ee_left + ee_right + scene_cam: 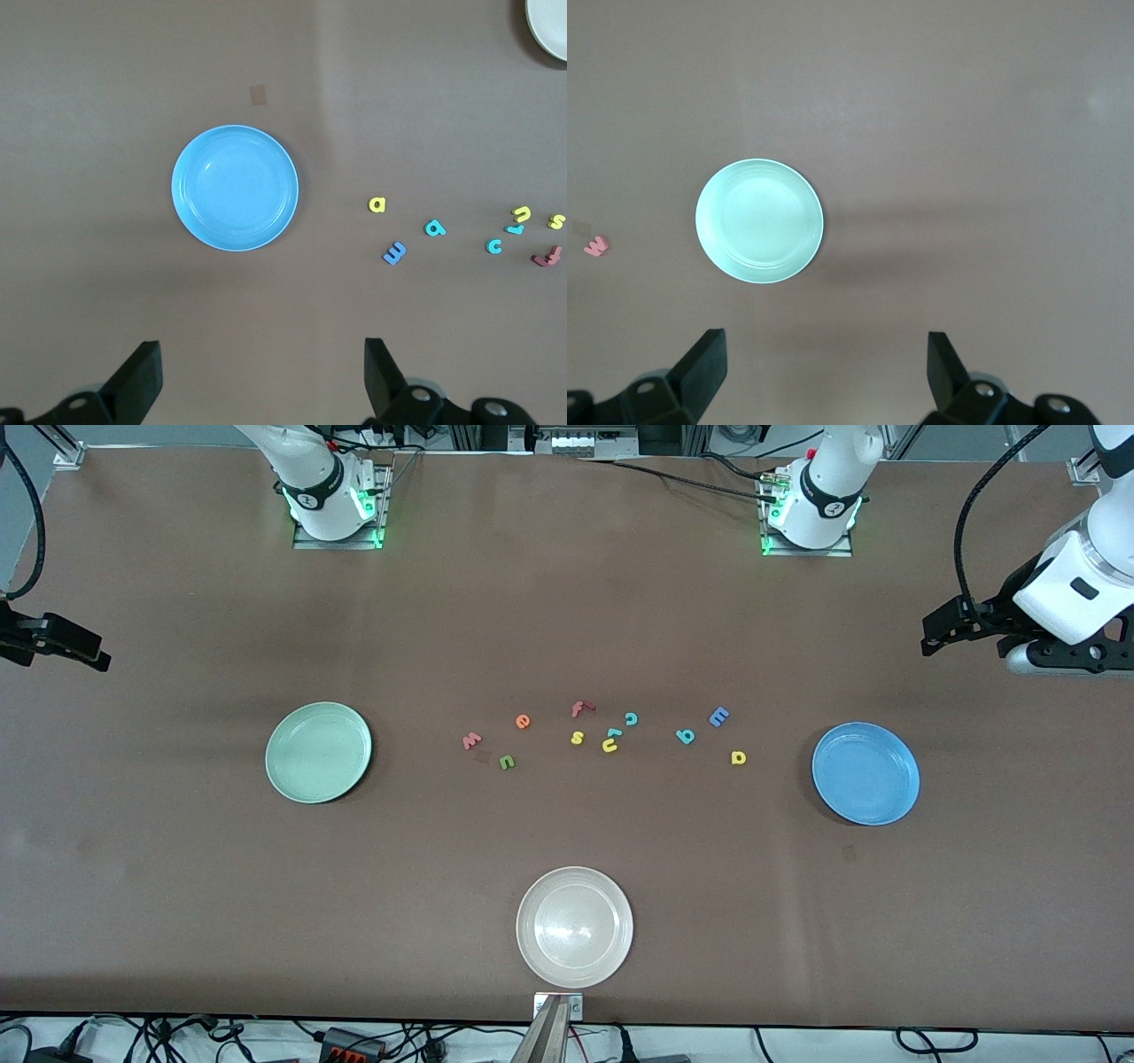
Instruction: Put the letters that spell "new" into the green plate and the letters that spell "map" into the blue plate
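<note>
Claws (left [257,372], right [824,367]) hang spread at table [177,886] ends.

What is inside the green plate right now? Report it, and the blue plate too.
Nothing lies in the green plate; its whole inside shows bare. The blue plate is bare too. All the letters, such as the pinkish-red w, lie on the table between them. Nothing covers either plate.

Even, bright overhead light — soft shadows beside plates, glare on the white plate [574,927].
</note>
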Available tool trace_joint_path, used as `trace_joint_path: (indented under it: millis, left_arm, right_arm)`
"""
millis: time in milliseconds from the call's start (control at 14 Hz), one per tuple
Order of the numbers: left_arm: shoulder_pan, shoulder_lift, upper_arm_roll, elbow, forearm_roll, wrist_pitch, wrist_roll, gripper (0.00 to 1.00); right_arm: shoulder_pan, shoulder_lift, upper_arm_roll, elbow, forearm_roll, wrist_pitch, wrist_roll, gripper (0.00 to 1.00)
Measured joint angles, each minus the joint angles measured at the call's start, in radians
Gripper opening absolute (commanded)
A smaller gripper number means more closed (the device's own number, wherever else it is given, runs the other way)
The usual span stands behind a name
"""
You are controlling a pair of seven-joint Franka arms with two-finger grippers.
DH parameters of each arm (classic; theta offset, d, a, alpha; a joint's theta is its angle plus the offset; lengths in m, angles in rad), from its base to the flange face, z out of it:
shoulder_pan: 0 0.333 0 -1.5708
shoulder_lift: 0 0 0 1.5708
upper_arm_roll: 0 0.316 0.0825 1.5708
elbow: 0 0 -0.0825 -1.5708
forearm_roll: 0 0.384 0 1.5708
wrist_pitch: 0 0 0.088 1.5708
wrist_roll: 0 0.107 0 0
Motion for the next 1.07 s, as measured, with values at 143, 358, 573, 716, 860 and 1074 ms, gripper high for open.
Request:
trace_joint_path:
  millis: [143, 358, 573, 716, 860, 1074]
  left_arm:
    - [0.000, 0.000, 0.000, 0.000, 0.000, 0.000, 0.000, 1.00]
    - [-0.001, 0.000, -0.001, 0.000, 0.000, 0.000, 0.000, 1.00]
    - [-0.007, 0.000, -0.004, 0.001, 0.000, 0.000, 0.000, 1.00]
    - [-0.007, 0.000, -0.006, 0.002, 0.000, -0.001, 0.000, 1.00]
    - [-0.007, 0.000, -0.006, 0.004, 0.000, -0.001, 0.000, 1.00]
    - [-0.007, 0.000, -0.006, 0.007, 0.000, -0.004, 0.000, 1.00]
  right_arm:
    - [0.000, 0.000, 0.000, 0.000, 0.000, 0.000, 0.000, 1.00]
    - [-0.001, 0.000, -0.001, -0.001, 0.000, 0.000, 0.000, 1.00]
    - [0.007, 0.019, 0.002, -0.008, 0.001, -0.001, -0.001, 1.00]
    - [0.027, 0.054, 0.005, -0.012, 0.001, 0.000, -0.001, 1.00]
    - [0.054, 0.097, 0.007, -0.014, 0.002, 0.000, -0.001, 1.00]
    - [0.122, 0.163, 0.012, -0.019, 0.045, 0.003, -0.001, 1.00]
